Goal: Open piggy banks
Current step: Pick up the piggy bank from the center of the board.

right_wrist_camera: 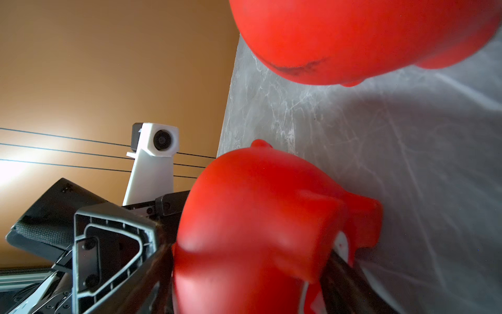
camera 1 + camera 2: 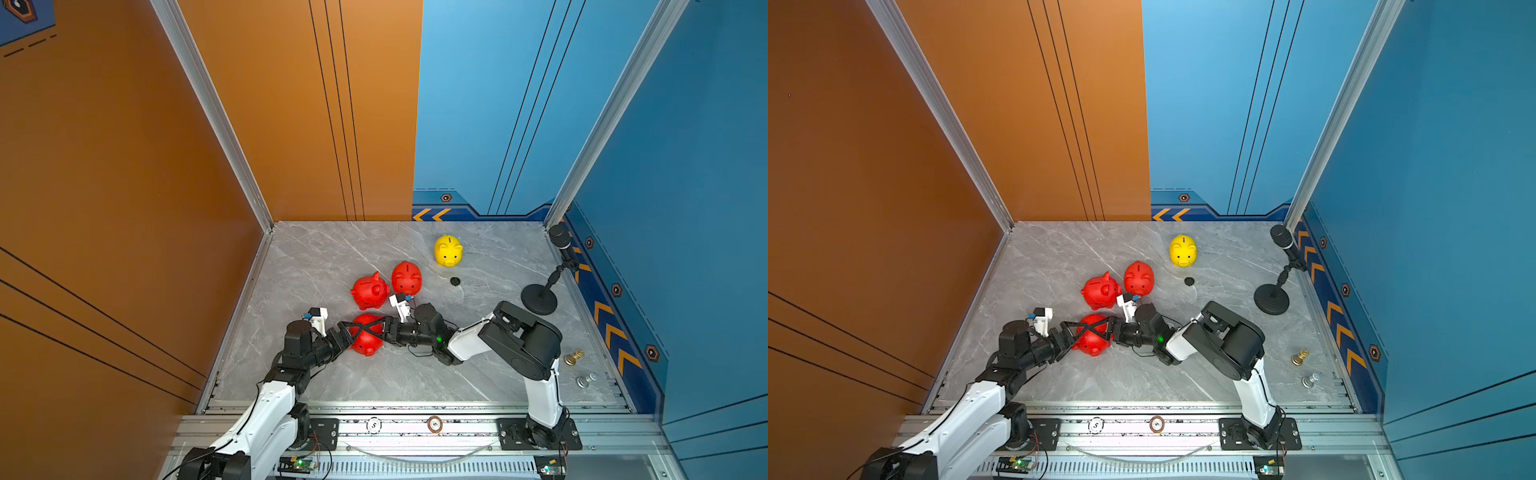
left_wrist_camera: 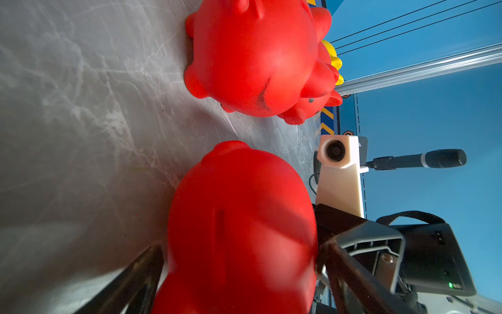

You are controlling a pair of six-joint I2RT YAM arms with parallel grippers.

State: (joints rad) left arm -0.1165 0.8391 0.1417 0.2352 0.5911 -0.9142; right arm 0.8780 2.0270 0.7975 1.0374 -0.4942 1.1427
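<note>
Both grippers straddle one red piggy bank (image 2: 368, 345) near the table's front, and their fingers cross in an X over it in both top views. My left gripper (image 2: 353, 333) reaches in from the left. In the left wrist view its fingers lie against both flanks of the bank (image 3: 239, 206), whose coin slot (image 3: 220, 231) shows. My right gripper (image 2: 373, 330) comes from the right and is pressed on the same bank (image 1: 255, 206). A white patch (image 1: 341, 244) shows beside one finger. Two more red piggy banks (image 2: 370, 291) (image 2: 406, 277) and a yellow one (image 2: 448, 250) stand behind.
A small black plug (image 2: 455, 281) lies in front of the yellow bank. A black microphone stand (image 2: 539, 299) is by the right wall. A gold piece (image 2: 574, 357) and a silver piece (image 2: 585, 379) lie near the right front edge. The orange wall borders the table on the left.
</note>
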